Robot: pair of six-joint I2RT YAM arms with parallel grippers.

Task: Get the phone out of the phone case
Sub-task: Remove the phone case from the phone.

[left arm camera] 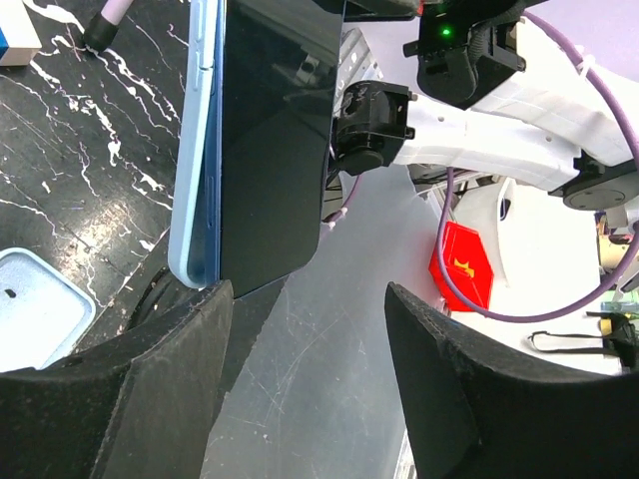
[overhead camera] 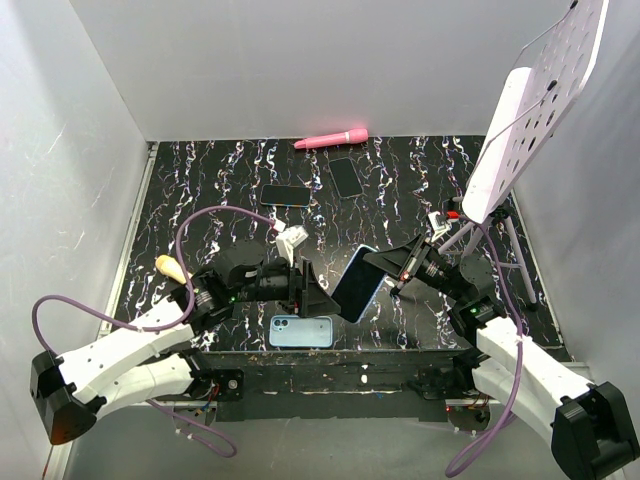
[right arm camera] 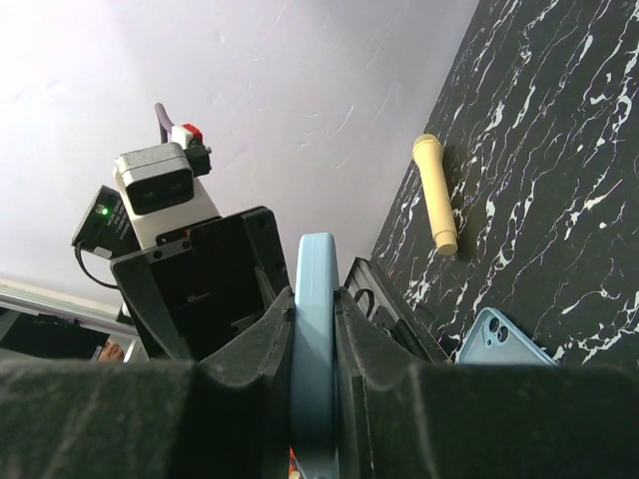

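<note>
While the right gripper (overhead camera: 387,264) is clamped on the edge of the light blue phone case (right arm camera: 315,344), the phone (overhead camera: 358,283) sits in that case, held tilted in the air above the middle of the desk's (overhead camera: 420,170) near edge. Its dark screen faces the left gripper (overhead camera: 318,290), whose fingers (left arm camera: 150,389) stand apart with nothing between them; the phone's lower corner is just past one finger, and I cannot tell whether they touch. A second, empty blue case (overhead camera: 300,331) lies flat at the near edge. Two bare phones (overhead camera: 286,195) lie towards the far edge, a pink pen (overhead camera: 330,138) against it, and a beige cylinder (overhead camera: 172,268) near the left edge.
</note>
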